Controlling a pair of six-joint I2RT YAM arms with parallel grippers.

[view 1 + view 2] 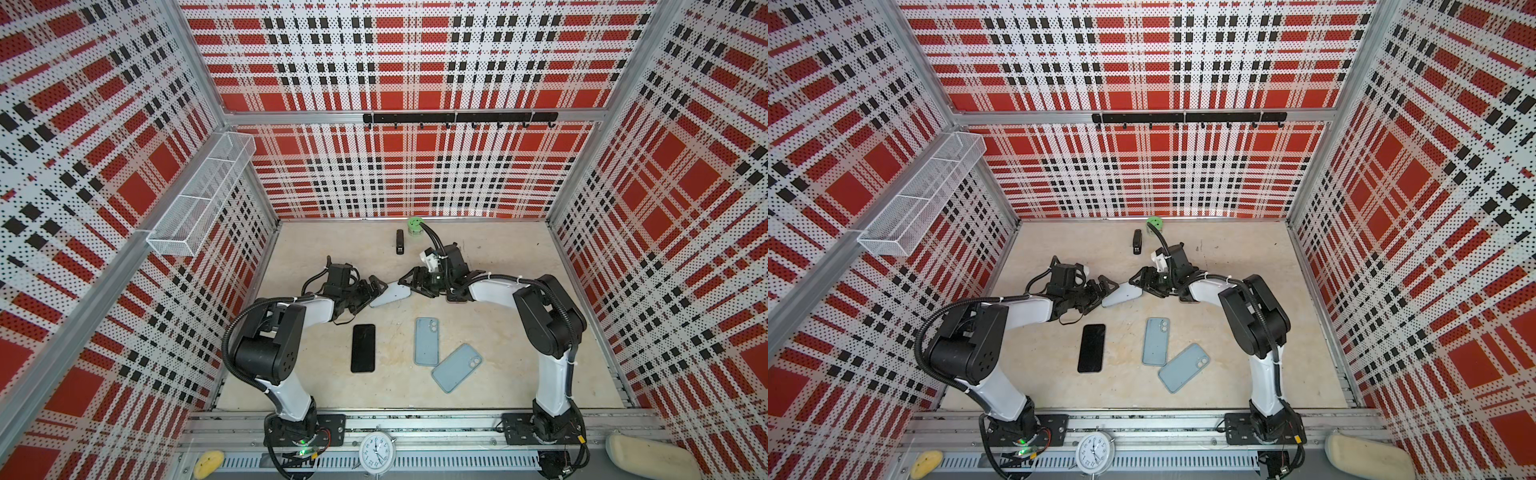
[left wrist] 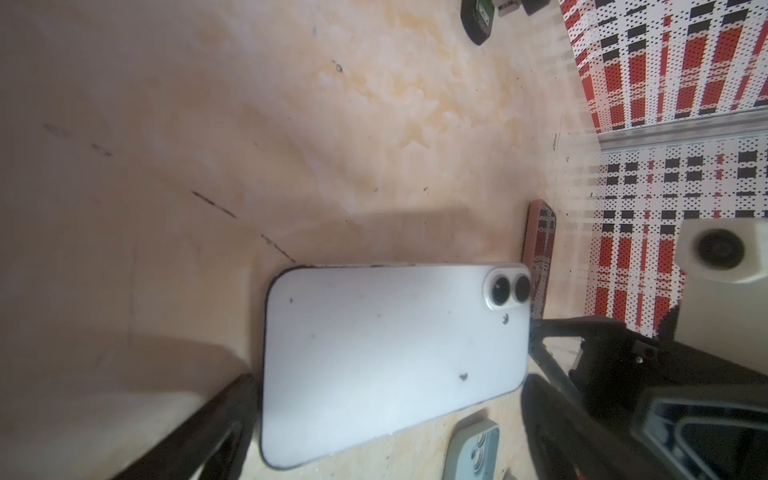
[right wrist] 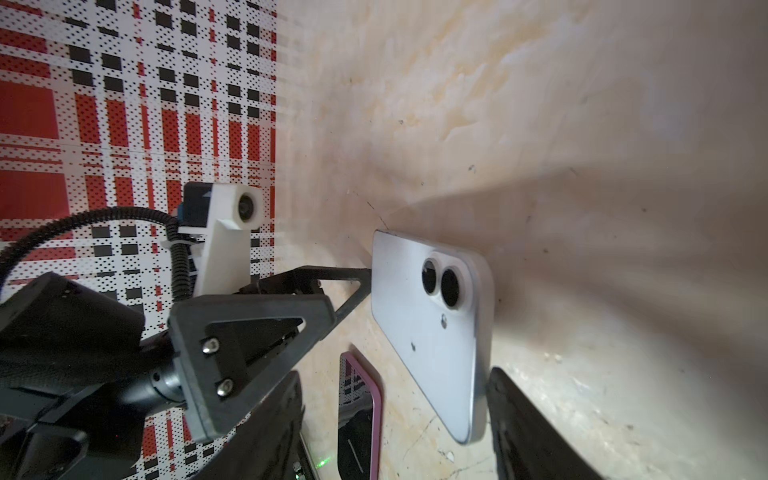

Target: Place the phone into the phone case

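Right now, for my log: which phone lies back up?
The white phone: its twin camera lenses face up, while the black phone and the pink-edged phone show their dark screens.

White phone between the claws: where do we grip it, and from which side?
Pinch the white phone across its two long edges, about mid-length, clear of the lens bump, coming down from above. It seems to lie tilted, back up, so only its thin edges offer purchase; the narrow span should fit the jaws, the length likely not.
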